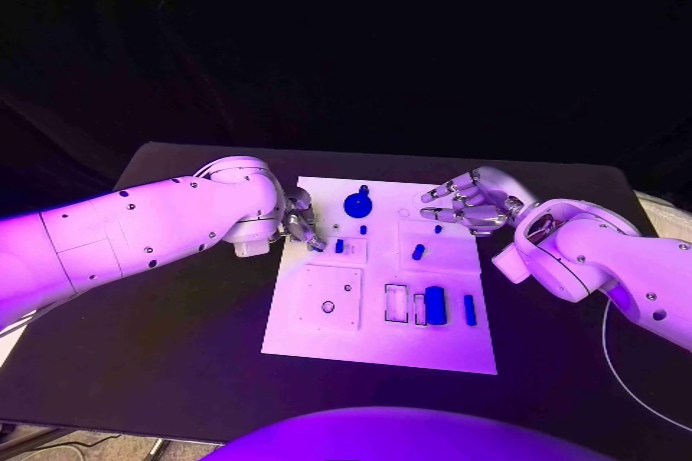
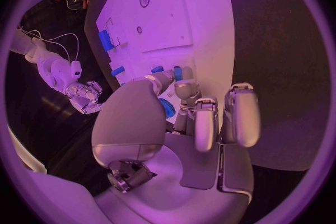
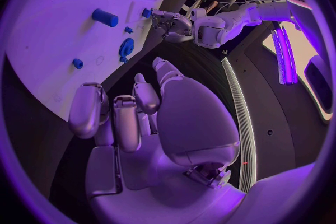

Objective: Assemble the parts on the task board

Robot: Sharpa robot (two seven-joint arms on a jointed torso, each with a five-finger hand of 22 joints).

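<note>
The white task board (image 1: 317,331) lies mid-table. On it are a round blue part (image 1: 358,203), four small blue pegs (image 1: 339,246) (image 1: 364,229), a short blue piece (image 1: 418,251), a thick blue cylinder (image 1: 434,304) and a thin blue bar (image 1: 470,309). My left hand (image 1: 300,226) hovers at the board's far left edge. Its fingertips (image 2: 186,88) are at the nearest peg (image 2: 178,73), most likely holding it. My right hand (image 1: 469,206) hangs over the board's far right corner with fingers apart and empty. The right wrist view shows the left hand (image 3: 171,25), the round part (image 3: 126,47) and the cylinder (image 3: 105,17).
The board has a square plate with two small holes (image 1: 329,299) at its near left and empty rectangular slots (image 1: 395,301) beside the cylinder. Black table (image 1: 173,321) surrounds the board on every side. Both white forearms reach in from the sides.
</note>
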